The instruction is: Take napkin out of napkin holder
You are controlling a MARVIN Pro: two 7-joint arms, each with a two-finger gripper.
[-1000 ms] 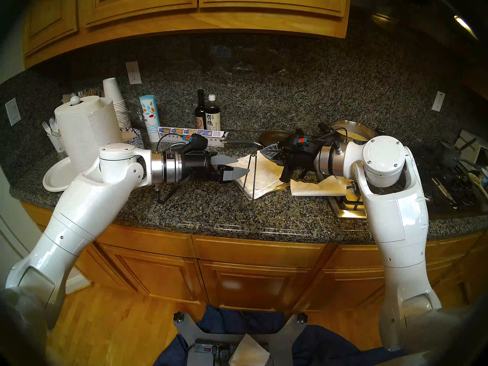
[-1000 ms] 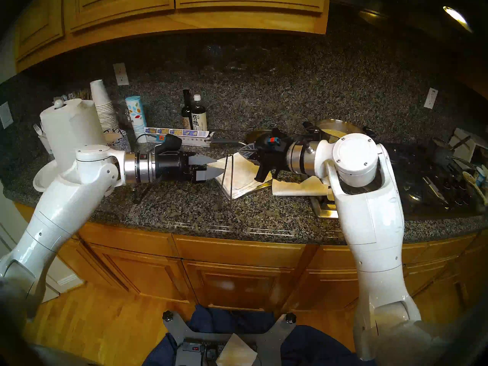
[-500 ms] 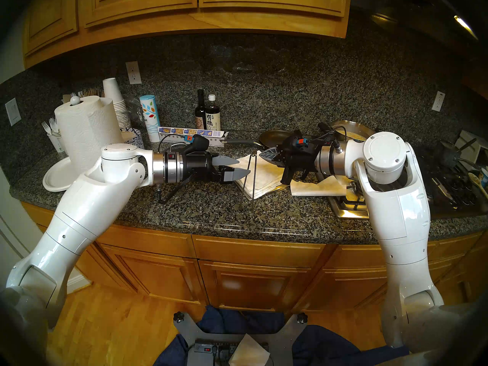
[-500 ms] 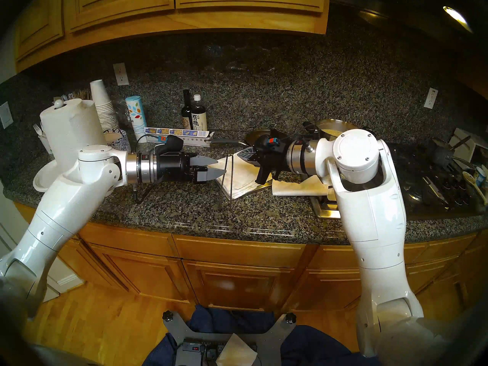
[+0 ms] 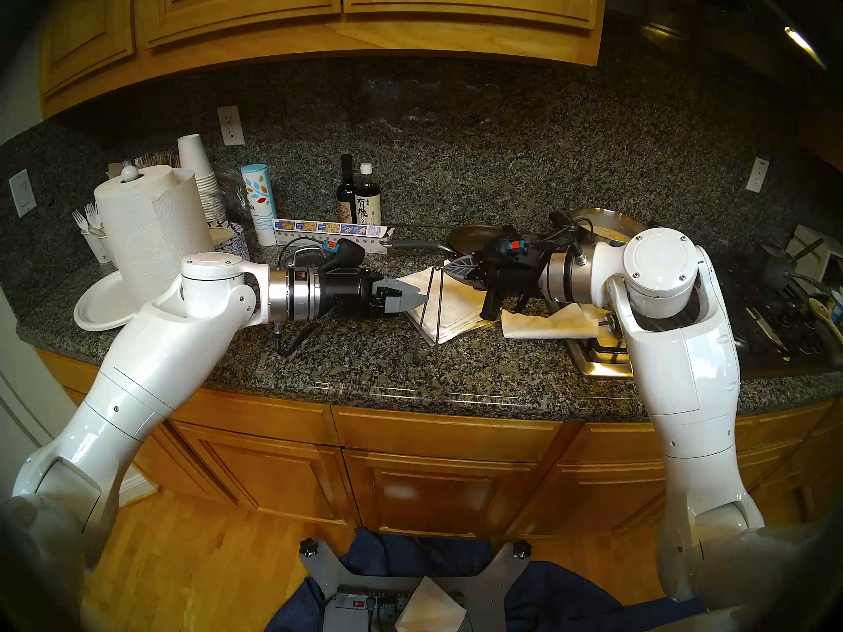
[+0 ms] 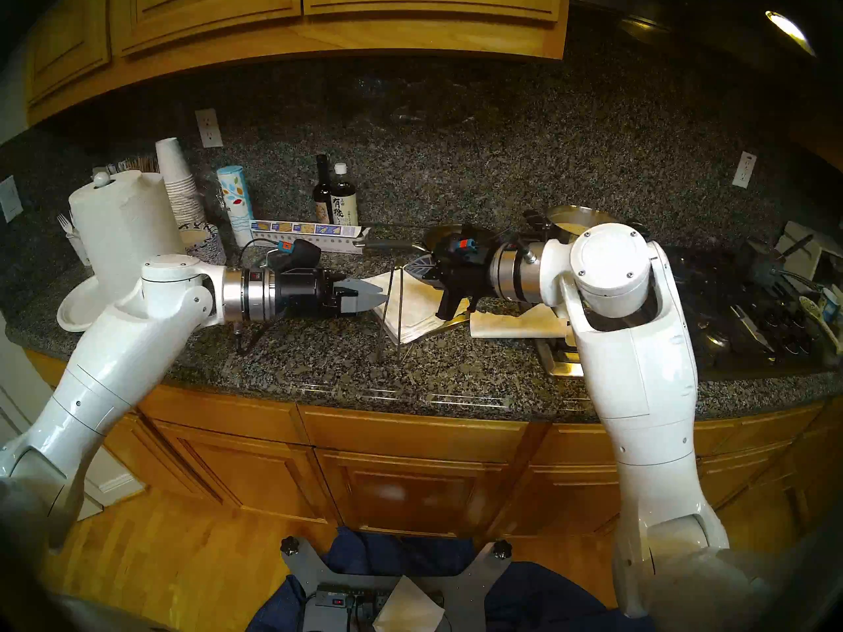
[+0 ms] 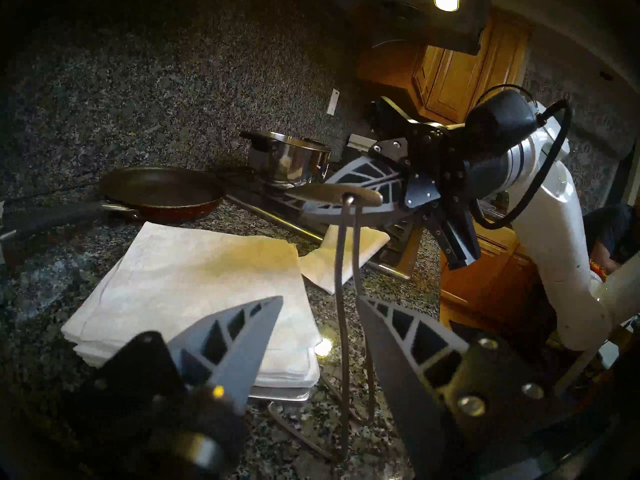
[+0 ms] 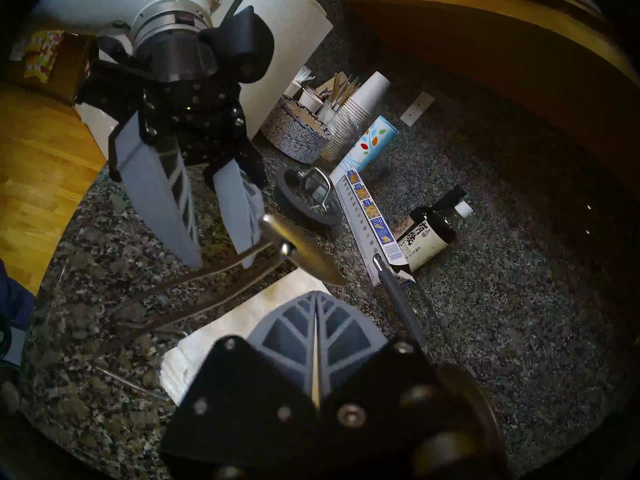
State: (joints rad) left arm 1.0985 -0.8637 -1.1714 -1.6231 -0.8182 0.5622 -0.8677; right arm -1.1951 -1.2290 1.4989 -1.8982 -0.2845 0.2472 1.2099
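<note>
Left tool [image 7: 320, 334], part-open, empty, straddled raised thin dark wire arm [image 7: 341, 295]. Right tool [image 8: 317, 316] pressed closed, nothing visibly gripped. Risk: arm dropping onto thick white napkin stack [image 7: 194, 285].

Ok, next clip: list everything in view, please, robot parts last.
napkin stack: one, white, on holder plate
napkin holder: one, brass plate with dark wire arm raised, counter centre
loose napkin: one, white, right of stack
paper-towel roll: one, white, far left
paper cups: one stack, white, behind roll
bottles: two, dark, at backsplash
frying pan: one, dark, behind stack
pot: one, steel, at stove
left gripper: one, grey, open, at wire arm
right gripper: one, grey, shut, at holder's tip
</note>
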